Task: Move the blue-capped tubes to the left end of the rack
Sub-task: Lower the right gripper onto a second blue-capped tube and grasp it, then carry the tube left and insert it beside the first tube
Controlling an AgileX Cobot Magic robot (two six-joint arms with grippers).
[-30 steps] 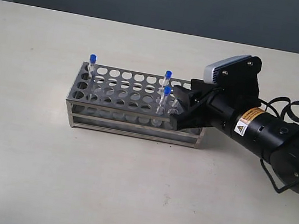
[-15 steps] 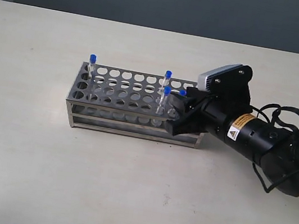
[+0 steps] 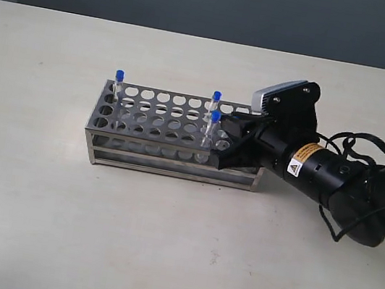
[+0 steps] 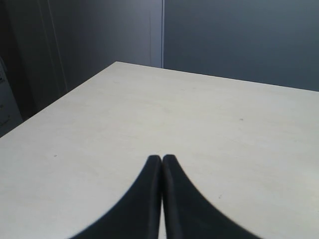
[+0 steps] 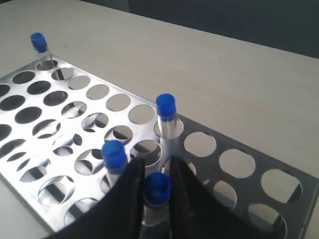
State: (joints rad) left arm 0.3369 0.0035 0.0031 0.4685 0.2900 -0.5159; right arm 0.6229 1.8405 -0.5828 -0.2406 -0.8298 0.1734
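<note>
The silver rack [image 3: 153,118] stands mid-table. Blue-capped tubes stand at its far left corner [image 3: 119,76] and near its right end, one [image 3: 216,97] behind another [image 3: 215,117]. My right gripper [image 3: 227,140] reaches over the rack's right end and hides the fourth tube there. In the right wrist view its black fingers [image 5: 133,172] press both sides of that tube's blue cap [image 5: 158,187], so the right gripper [image 5: 155,163] is shut on it while the tube sits in a hole. Two tubes [image 5: 114,154] [image 5: 166,106] stand close by, another far off [image 5: 39,43]. My left gripper [image 4: 162,158] is shut and holds nothing.
The rack's top plate [image 5: 75,99] has many unfilled holes between the left tube and the right group. Bare beige table [image 3: 162,242] surrounds the rack. The left wrist view shows only the table [image 4: 199,114] and a dark wall behind it.
My right arm has slid left and lower over the rack's right end. The fourth tube's cap, visible half a second ago beside the fingers, is now covered by the gripper.
</note>
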